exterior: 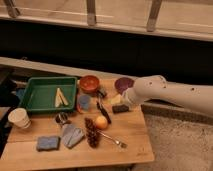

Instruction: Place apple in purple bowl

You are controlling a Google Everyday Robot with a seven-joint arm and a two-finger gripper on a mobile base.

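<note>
- The claw (117, 100) sits at the end of the white arm that reaches in from the right, well above the back right part of the table (132, 145). I cannot tell whether it is apart or together, and nothing is seen in it.
- A dark block (120, 108) lies just beside the claw, on its near side.
- The purple bowl (122, 83) stands just behind the claw, its right rim hidden by the arm.
- The apple (101, 122) rests on the table, nearer the front edge and slightly left of the claw, beyond the dark block. It touches or nearly touches the brown bunch (91, 132). Being round, it has no long axis to line up with.
- The likely reach is forward-left and down; the only arm is already close.
- No brand, label or writing is legible.
</note>
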